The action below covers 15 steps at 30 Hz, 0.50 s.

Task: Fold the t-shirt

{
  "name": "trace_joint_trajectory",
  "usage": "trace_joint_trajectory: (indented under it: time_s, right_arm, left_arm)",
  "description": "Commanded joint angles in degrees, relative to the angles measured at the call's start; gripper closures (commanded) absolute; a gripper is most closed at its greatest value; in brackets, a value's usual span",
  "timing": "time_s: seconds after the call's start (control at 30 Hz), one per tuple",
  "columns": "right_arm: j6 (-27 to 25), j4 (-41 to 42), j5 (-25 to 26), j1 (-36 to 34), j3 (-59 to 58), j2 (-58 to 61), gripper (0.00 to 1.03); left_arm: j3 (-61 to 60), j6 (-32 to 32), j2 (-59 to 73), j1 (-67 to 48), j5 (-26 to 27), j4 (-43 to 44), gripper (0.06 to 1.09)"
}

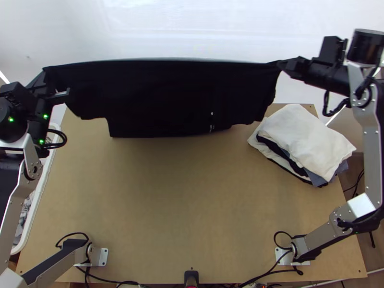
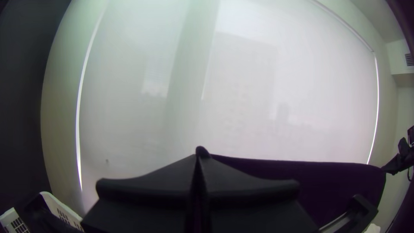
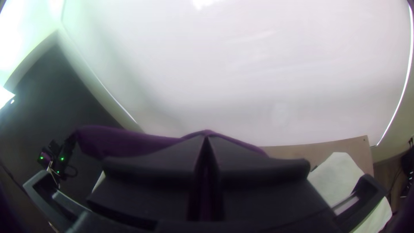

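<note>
Black t-shirt (image 1: 163,98): stretched between the arms over the table's (image 1: 168,206) far side, top edge nearly straight, likely to pull creases out before folding.
Left gripper (image 2: 199,155): closed on one upper corner.
Right gripper (image 3: 206,135): closed on the opposite corner, presumably sharing tension.
Folded stack (image 1: 307,139): right side of table, probably kept aside for working room.

The t-shirt (image 1: 168,98) hangs between the left end effector (image 1: 44,71) and the right end effector (image 1: 279,63), over the desk's (image 1: 177,201) far part, before the blind (image 1: 192,29). Stacked cloths (image 1: 307,139) lie far right, overhanging the edge; the basket (image 1: 37,201) sits beside the left edge.
</note>
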Motion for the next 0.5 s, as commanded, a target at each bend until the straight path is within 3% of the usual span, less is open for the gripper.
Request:
trace_joint_trajectory:
  time_s: [0.0,0.2,0.47]
  right_arm:
    - [1.41,-0.39,0.42,-3.06,0.43,-2.93,1.0]
    - [-0.26,-0.74,0.33,-2.53,-1.59,-9.61,1.0]
    - [-11.69,-0.39,0.42,-2.27,-6.69,-27.63,1.0]
  left_arm:
    - [-1.44,-2.85,-0.27,6.98,3.29,0.99,1.05]
    - [-1.35,-4.43,-3.08,7.68,5.13,0.9,1.05]
    - [-4.34,-7.07,-13.01,7.86,5.48,2.75,1.05]
